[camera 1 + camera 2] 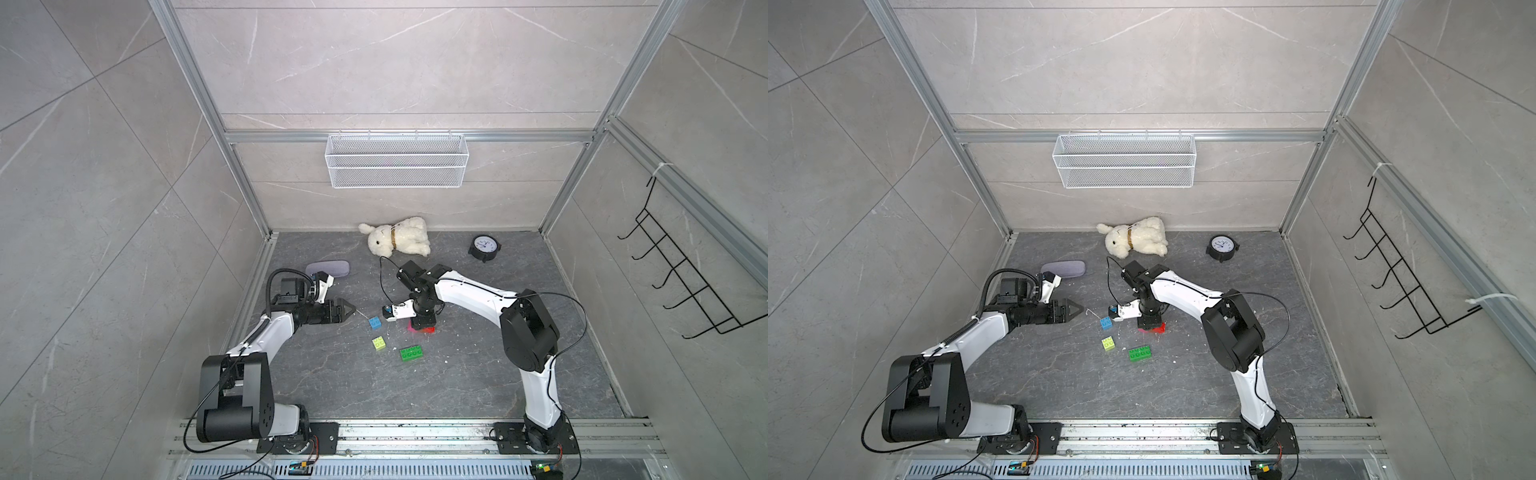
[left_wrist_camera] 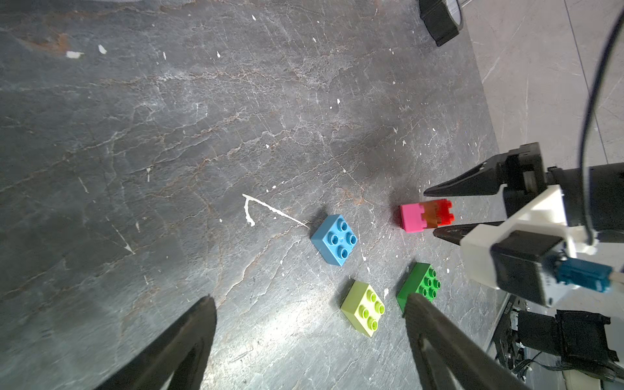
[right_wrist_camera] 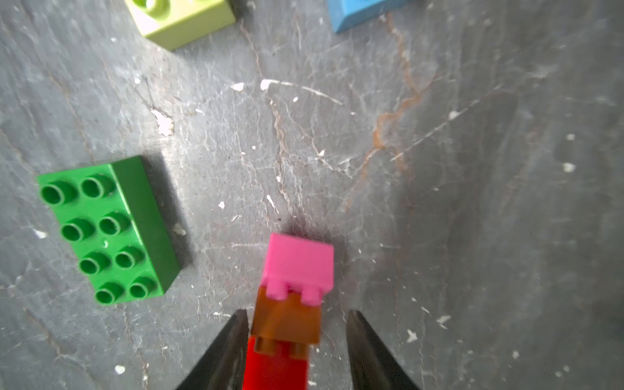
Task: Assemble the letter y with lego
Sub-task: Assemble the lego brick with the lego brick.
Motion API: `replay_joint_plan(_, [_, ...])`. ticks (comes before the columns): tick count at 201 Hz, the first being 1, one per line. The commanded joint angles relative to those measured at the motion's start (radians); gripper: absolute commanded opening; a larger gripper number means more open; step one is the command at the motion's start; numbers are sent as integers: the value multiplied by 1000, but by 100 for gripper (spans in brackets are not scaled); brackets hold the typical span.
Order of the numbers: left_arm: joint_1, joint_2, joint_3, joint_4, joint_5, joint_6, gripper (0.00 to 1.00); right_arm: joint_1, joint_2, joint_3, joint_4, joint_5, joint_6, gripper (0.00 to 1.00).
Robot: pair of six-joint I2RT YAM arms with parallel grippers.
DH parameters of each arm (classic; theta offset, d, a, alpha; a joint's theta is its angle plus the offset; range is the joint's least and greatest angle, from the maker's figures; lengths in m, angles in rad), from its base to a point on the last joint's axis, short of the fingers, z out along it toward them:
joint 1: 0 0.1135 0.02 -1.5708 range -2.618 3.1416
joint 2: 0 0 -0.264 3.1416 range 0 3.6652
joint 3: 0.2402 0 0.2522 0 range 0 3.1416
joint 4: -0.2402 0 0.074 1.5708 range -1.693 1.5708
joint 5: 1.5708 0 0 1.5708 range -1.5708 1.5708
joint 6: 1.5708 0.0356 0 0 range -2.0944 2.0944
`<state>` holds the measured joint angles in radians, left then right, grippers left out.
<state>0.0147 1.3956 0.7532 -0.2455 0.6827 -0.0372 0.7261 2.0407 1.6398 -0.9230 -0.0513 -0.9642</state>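
The right gripper (image 3: 297, 312) stands loosely parted astride the stem (image 2: 426, 216), which lies flat pointing out beyond its fingertips, pink end farthest; the left gripper (image 2: 309, 297), spread wide and empty, hangs well off

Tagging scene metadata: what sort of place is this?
Likely a robot test cell dressed as a room. Stone-look panels sit in an aluminium frame, the left arm and right arm are bolted to a front rail, and props like a plush rabbit and clock lie on the floor.
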Motion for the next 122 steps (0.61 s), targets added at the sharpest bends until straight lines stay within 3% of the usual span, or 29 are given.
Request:
replay_joint_plan(1, [-4, -18, 2, 3, 9, 23, 91, 6, -117, -35, -14, -1, 32, 53])
replay_joint_plan(61, [-3, -17, -2, 6, 6, 26, 90, 85, -319, -333, 92, -36, 160, 54])
replay_joint_plan(122, [-3, -17, -9, 11, 6, 29, 91, 160, -281, -409, 242, -30, 200, 60])
